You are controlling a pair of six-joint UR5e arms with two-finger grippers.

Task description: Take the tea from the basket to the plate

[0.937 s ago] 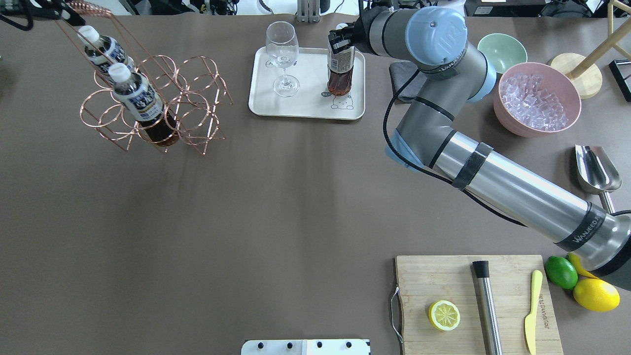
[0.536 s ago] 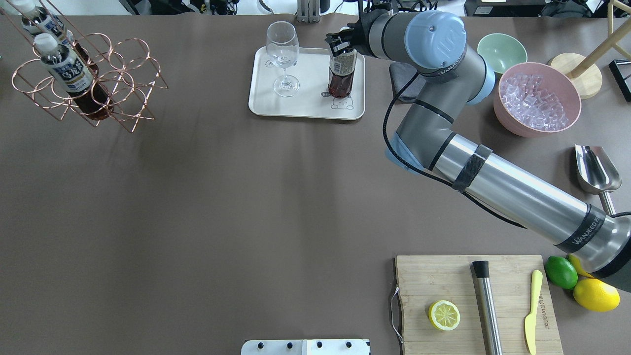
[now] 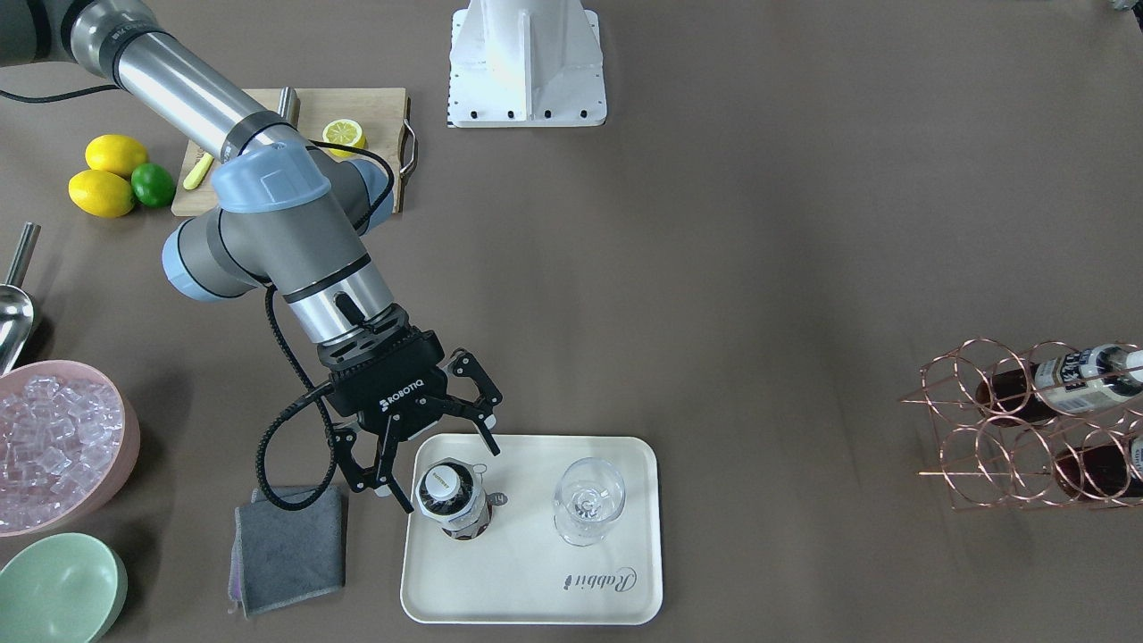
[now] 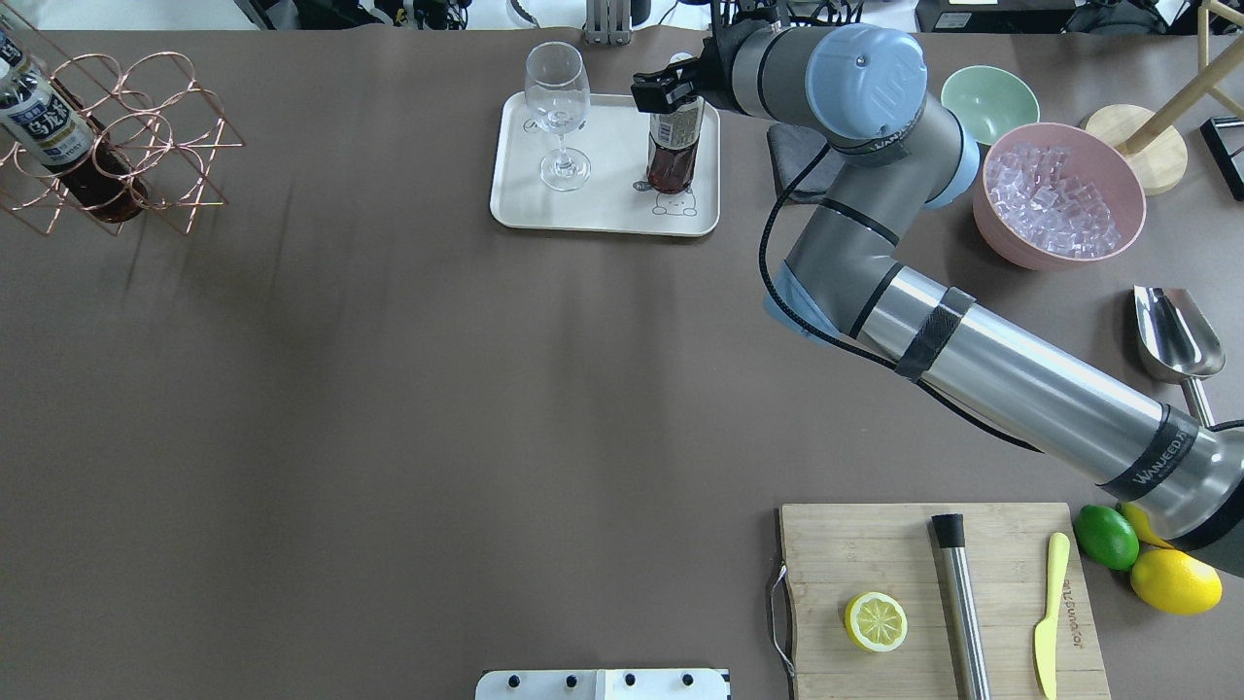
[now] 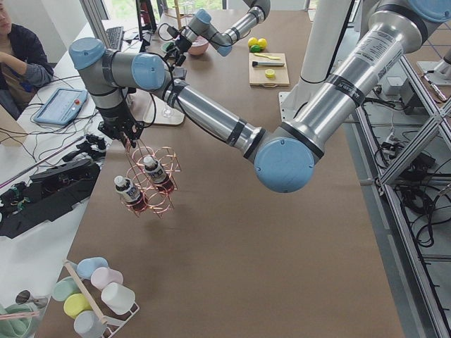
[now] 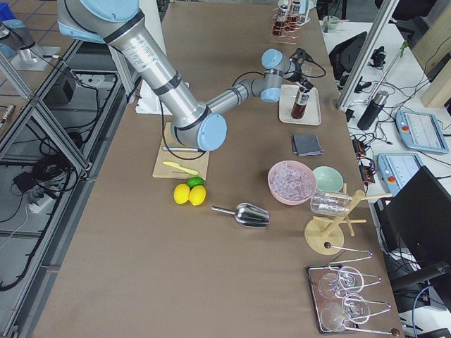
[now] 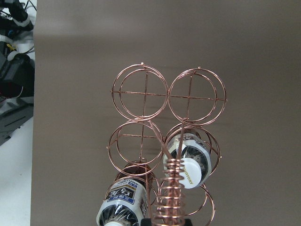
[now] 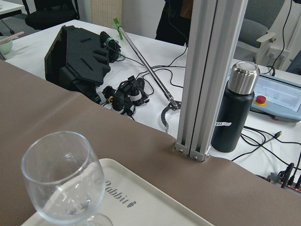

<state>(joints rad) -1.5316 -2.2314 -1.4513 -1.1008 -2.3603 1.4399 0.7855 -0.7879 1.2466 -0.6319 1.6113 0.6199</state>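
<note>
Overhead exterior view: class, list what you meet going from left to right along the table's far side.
In order: basket → glass → tea, which shares the plate with the glass → green bowl → wooden stand.

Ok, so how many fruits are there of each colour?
Yellow whole lemons: 2
Yellow lemon half: 1
Green lime: 1
Total: 4
</note>
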